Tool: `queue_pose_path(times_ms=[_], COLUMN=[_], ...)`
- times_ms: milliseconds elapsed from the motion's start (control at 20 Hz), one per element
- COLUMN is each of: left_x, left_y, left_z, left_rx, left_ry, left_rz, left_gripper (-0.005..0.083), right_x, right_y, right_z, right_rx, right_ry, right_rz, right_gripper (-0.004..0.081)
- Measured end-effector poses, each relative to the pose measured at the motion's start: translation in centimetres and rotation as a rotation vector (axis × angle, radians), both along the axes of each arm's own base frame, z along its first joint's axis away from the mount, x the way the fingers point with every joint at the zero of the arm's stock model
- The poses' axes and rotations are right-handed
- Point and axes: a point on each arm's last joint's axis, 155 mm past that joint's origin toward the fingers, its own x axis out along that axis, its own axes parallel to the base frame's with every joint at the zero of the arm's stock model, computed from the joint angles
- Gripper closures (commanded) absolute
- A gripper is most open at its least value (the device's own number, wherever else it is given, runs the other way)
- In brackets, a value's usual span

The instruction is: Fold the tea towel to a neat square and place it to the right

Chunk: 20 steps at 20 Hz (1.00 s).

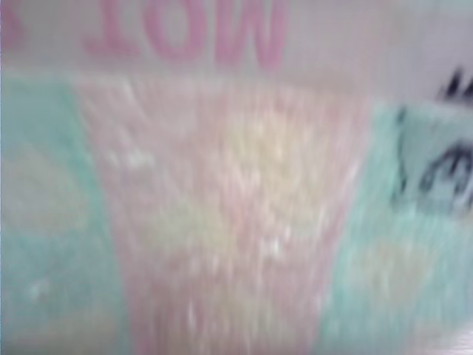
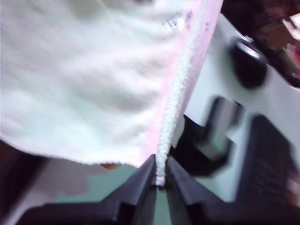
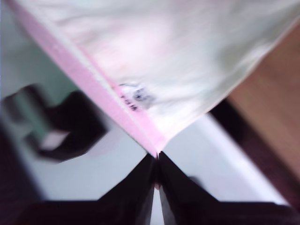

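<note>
The tea towel fills the whole exterior view, blurred, with a pink band between pale mint panels and upside-down pink lettering along that view's top. It hides both arms there. My first gripper is shut on the tea towel, pinching its pink-banded white hem. My second gripper is shut on a corner of the tea towel, where the pink band ends and a small dark print shows. The cloth hangs lifted off the surface in both wrist views.
Under the cloth, the first wrist view shows a white surface with dark blurred shapes on it. The second wrist view shows a pale surface, a dark blurred object and brown flooring beyond its edge.
</note>
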Motion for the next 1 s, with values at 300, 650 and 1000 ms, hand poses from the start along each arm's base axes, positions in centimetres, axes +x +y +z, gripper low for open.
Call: queue_pose_path(times_ms=[300,650,1000], left_x=[4.8,9.5,14.9], left_y=[0.7,-0.6,0.4], left_z=[-0.7,-2.4,-5.6], left_rx=[0.086,0.183,0.346], left_ry=[-0.197,-0.297,-0.387], left_rz=[0.136,0.220,0.232], left_gripper=[0.0794,0.0794,0.0794], right_x=[5.3,11.2,16.8], right_y=[1.2,1.1,2.3], right_z=[-1.7,-3.3,-5.0], right_rx=[-0.095,-0.138,-0.129], right_ry=[-0.140,-0.228,-0.307], right_rz=[0.005,-0.031,-0.036], right_gripper=[0.0782,0.0782,0.0782])
